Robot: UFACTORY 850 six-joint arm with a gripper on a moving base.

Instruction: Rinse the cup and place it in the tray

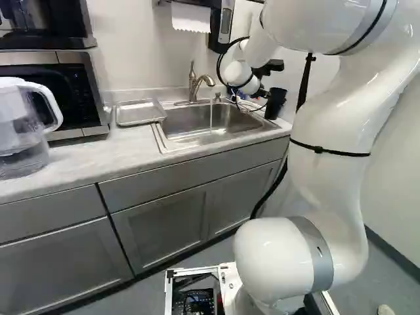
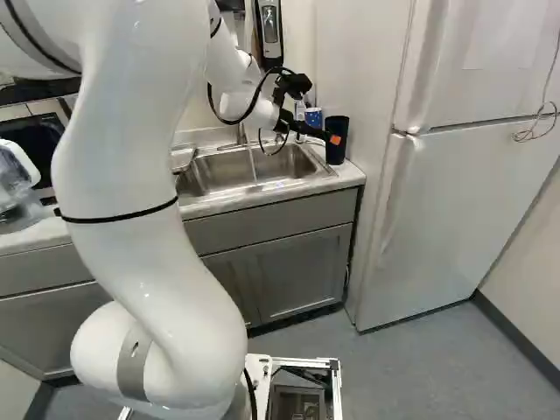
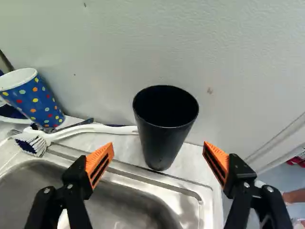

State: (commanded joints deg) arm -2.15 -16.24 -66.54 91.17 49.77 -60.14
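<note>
Hand [image 2: 333, 138] spread apart; black cup [image 3: 162, 143] upright on counter [image 3: 190, 160] ahead, beside sink [image 3: 119, 205]; water [image 1: 211, 117] running from faucet [image 1: 193, 85].

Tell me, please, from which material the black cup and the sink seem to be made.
The black cup is probably matte plastic; its dark wall shows only soft shine, though coated metal is possible. The sink looks like satin stainless steel, being grey with blurred, bright reflections.

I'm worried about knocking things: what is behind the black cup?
A wall rises behind the black cup; the brush handle runs to its side, any part beyond is hidden.
</note>
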